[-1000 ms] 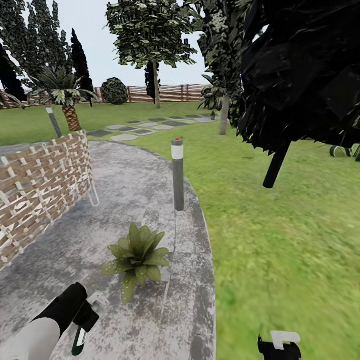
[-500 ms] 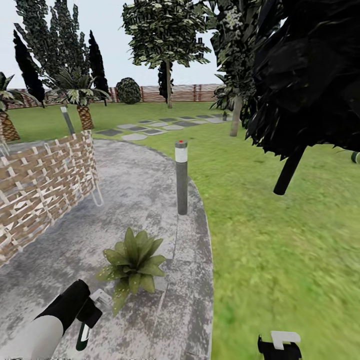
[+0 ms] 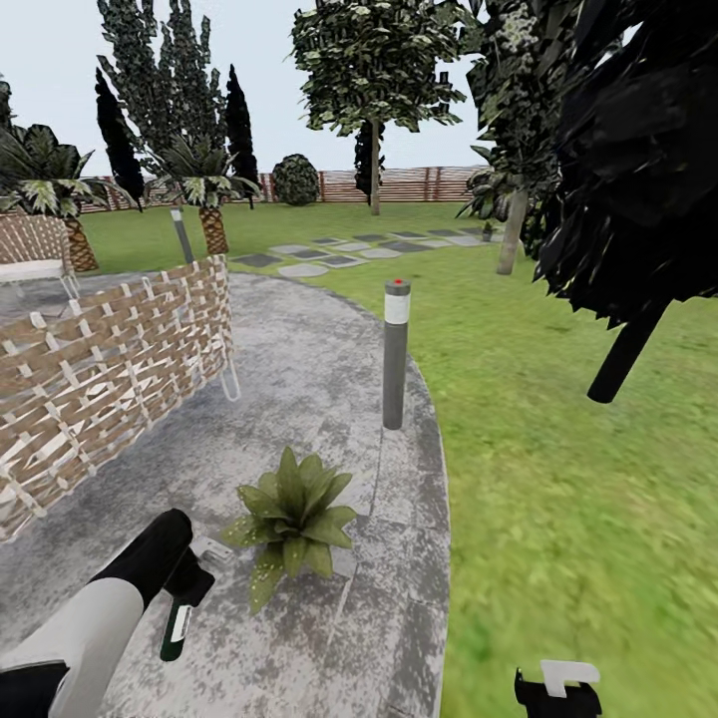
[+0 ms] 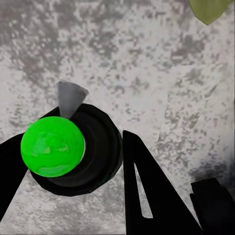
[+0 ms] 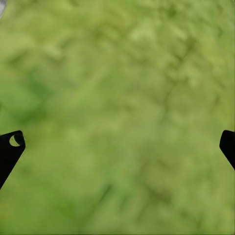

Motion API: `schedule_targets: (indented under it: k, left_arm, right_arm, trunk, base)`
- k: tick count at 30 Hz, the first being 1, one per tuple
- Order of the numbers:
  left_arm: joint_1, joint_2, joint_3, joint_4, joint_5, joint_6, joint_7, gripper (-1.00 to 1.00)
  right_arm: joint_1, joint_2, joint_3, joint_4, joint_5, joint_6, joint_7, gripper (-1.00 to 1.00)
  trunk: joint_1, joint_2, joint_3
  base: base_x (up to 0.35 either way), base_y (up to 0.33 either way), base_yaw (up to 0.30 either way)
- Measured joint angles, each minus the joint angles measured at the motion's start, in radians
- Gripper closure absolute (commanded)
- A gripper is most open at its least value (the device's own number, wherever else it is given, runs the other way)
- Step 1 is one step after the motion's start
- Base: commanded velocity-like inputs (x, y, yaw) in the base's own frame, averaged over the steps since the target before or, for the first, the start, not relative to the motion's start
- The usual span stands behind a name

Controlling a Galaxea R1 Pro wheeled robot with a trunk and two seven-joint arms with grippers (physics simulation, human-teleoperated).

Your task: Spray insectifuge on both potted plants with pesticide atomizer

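Observation:
One potted plant (image 3: 294, 511), a low rosette of pointed green leaves, sits on the grey paved patio (image 3: 299, 379) near its lawn-side edge. My left gripper (image 3: 184, 590) hangs just left of the plant, shut on the pesticide atomizer (image 3: 178, 628), a dark bottle with a white label. In the left wrist view the atomizer (image 4: 73, 152) shows a bright green cap and a grey nozzle, held between black fingers (image 4: 147, 191); a leaf tip (image 4: 208, 9) is at the frame's corner. My right gripper (image 5: 120, 147) is open over grass and also shows in the head view as the right gripper (image 3: 556, 688).
A grey bollard light (image 3: 396, 354) stands behind the plant at the patio's rim. A woven wicker seat stands on the patio on the left. A big dark shrub (image 3: 638, 170) overhangs the lawn (image 3: 558, 479) on the right. Stepping stones (image 3: 339, 249) lead to the fence (image 3: 409, 183).
The whole picture has shifted right, so the camera has turned left. My left arm with the atomizer has risen a little, nearer the plant. The right gripper is unchanged.

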Motion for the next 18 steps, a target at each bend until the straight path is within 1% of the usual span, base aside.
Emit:
schedule_targets:
  k: [2,3,4,5,6,8,9,11,13,18]
  left_arm:
    - [-0.001,0.001,-0.05,0.0,-0.003,-0.001,-0.054,1.0]
    - [0.004,0.001,-0.101,-0.002,-0.005,0.002,-0.1,1.0]
    - [0.007,0.001,-0.131,-0.005,-0.008,0.001,-0.121,1.0]
    - [0.009,0.001,-0.149,-0.007,-0.008,0.002,-0.131,1.0]
    - [0.01,0.001,-0.158,-0.007,-0.007,0.003,-0.136,1.0]
    - [0.01,-0.001,-0.164,-0.009,-0.006,0.003,-0.139,1.0]
    - [0.01,-0.001,-0.167,-0.009,-0.008,0.019,-0.14,1.0]
    - [0.01,-0.001,-0.169,-0.011,-0.01,0.054,-0.14,1.0]
    - [0.012,-0.001,-0.17,-0.011,-0.011,0.07,-0.14,1.0]
    - [0.013,-0.002,-0.167,-0.012,-0.008,0.077,-0.141,1.0]
  right_arm:
    - [0.0,-0.001,0.0,0.0,0.0,0.0,0.0,-1.0]
    - [0.0,-0.001,0.0,0.0,0.001,0.0,0.001,-1.0]
    - [0.0,-0.001,0.0,0.0,0.001,0.0,0.001,-1.0]
    - [0.0,-0.001,0.0,0.001,0.001,0.001,0.001,-1.0]
    - [0.0,-0.002,0.0,0.0,0.001,0.001,0.001,-1.0]
    - [0.0,-0.002,0.0,0.0,0.002,0.001,0.0,-1.0]
    - [0.0,-0.001,0.0,0.0,0.002,0.001,0.0,-1.0]
    - [0.0,-0.001,0.0,0.0,0.002,0.001,0.0,-1.0]
    - [0.0,-0.001,0.0,0.0,0.002,0.001,-0.001,-1.0]
    - [0.0,-0.001,0.0,0.0,0.001,0.001,-0.001,-1.0]
  trunk:
    - [0.0,0.0,0.0]
    - [0.0,0.0,0.0]
    - [0.0,0.0,0.0]
    - [0.0,0.0,0.0]
    - [0.0,0.0,0.0]
    - [0.0,0.0,0.0]
    - [0.0,0.0,0.0]
    - [0.0,0.0,0.0]
    - [0.0,0.0,0.0]
    - [0.0,0.0,0.0]
  base:
    - [0.0,0.0,0.013]
    - [0.0,0.0,0.004]
    - [0.0,0.0,0.002]
    - [0.04,-0.007,0.001]
    - [0.093,-0.053,0.001]
    - [0.166,-0.131,0.0]
    - [0.21,-0.176,0.0]
    - [0.218,-0.187,0.0]
    - [0.225,-0.195,0.0]
    - [0.215,-0.205,0.0]
